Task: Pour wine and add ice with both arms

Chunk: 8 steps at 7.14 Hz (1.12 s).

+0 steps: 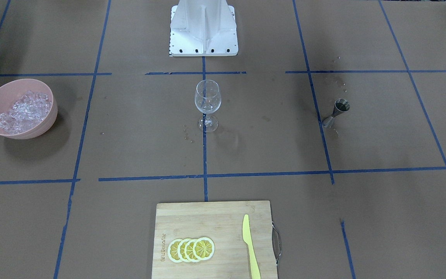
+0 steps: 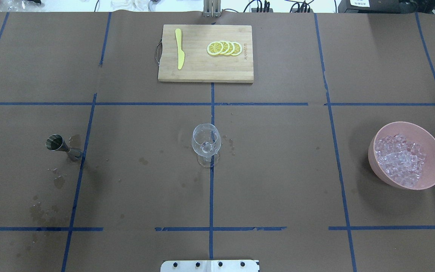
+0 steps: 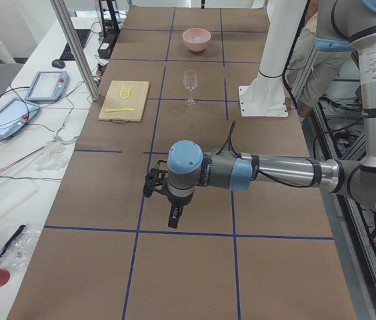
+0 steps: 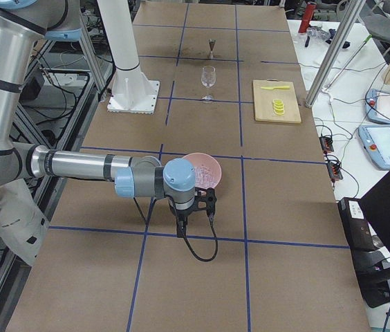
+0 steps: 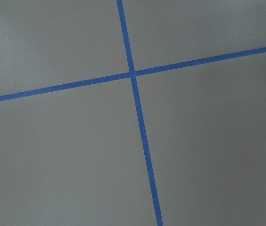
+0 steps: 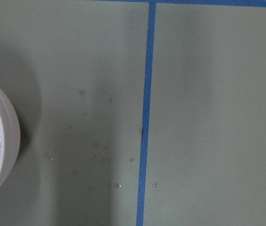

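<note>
Front view: a brown paper table gridded with blue tape, with wide bare squares between things. The glass stands upright on the centre line, in front of the white pedestal. A pink bowl heaped with ice sits toward the view's left, and a steel jigger toward its right. A board at the near edge carries lemon slices and a yellow knife.
Overhead: the board lies by the far table edge. Wet marks spread around the jigger and droplets lie beside the glass. Open paper lies on every side of the bowl.
Left side: the left arm reaches level across the near end of the table. The left gripper points down above bare paper by a tape line, and I cannot tell whether its fingers are apart or together. Board, glass and bowl all lie well beyond it, the bowl farthest.
Right side: the right arm is level and the right gripper points down. Finger spacing cannot be told. The bowl of ice is just behind it, partly hidden by the wrist. Glass and jigger stand well beyond, and the board is beyond toward the outer edge.
Left wrist: only bare paper and a tape crossing below.
Right wrist: the bowl rim with ice is at the view's left edge, with droplets and one tape line on the paper beside it.
</note>
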{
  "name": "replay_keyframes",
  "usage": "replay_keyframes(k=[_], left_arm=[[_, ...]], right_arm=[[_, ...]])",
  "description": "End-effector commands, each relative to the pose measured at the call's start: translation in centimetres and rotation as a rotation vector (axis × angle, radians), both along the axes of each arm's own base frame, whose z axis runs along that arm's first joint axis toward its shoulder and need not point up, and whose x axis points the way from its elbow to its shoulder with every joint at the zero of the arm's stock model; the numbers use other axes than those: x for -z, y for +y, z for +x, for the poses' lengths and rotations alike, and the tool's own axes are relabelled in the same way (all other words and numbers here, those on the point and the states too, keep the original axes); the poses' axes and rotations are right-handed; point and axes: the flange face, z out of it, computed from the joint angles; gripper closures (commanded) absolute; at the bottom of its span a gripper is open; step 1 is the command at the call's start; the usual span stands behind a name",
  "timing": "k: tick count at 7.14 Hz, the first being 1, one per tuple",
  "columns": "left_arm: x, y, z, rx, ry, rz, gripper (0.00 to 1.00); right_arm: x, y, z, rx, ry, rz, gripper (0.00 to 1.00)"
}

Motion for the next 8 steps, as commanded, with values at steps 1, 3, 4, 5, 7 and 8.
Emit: replay_keyframes(k=[1, 3, 4, 5, 7, 8], left_arm=[[0.5, 0.0, 0.0, 0.0, -0.002, 0.01, 0.0], [1.0, 0.0, 0.0, 0.0, -0.002, 0.022, 0.0], [1.7, 0.0, 0.0, 0.0, -0.01, 0.036, 0.0], [2.1, -0.1, 0.1, -0.002, -0.004, 0.045, 0.0], [4.1, -1.2, 0.1, -0.003, -0.004, 0.206, 0.0], [4.9, -1.8, 0.0, 0.006, -0.005, 0.318, 0.0]], right_arm=[[-0.2, 0.0, -0.1, 0.0, 0.0, -0.004, 0.0], [0.3, -0.3, -0.1, 0.001, 0.002, 0.01, 0.0], [0.7, -0.5, -0.1, 0.0, -0.001, 0.017, 0.0], [1.5, -0.8, -0.3, 0.002, -0.022, 0.031, 0.0], [4.4, -2.7, -0.9, 0.001, -0.101, 0.089, 0.0], [6.8, -5.1, -1.0, 0.0, -0.105, 0.144, 0.0]])
